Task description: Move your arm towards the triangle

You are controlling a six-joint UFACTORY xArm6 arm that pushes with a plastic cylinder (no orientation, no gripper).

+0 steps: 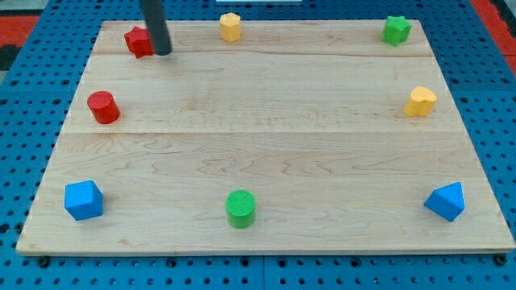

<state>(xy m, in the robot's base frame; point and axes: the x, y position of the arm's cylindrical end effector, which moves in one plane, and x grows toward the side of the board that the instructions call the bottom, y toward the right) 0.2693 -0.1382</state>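
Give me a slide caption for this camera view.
My tip beside the red block, far from the blue triangle at the board's opposite corner.

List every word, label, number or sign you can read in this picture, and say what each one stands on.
None: no readable text anywhere in the camera view.
The wooden board shows only grain and seams.
The blocks are plain coloured, unmarked: red star, red cylinder, yellow hexagon, green star, yellow heart, blue cube, green cylinder, blue triangle.
My tip, beside the red star, bears no marking.
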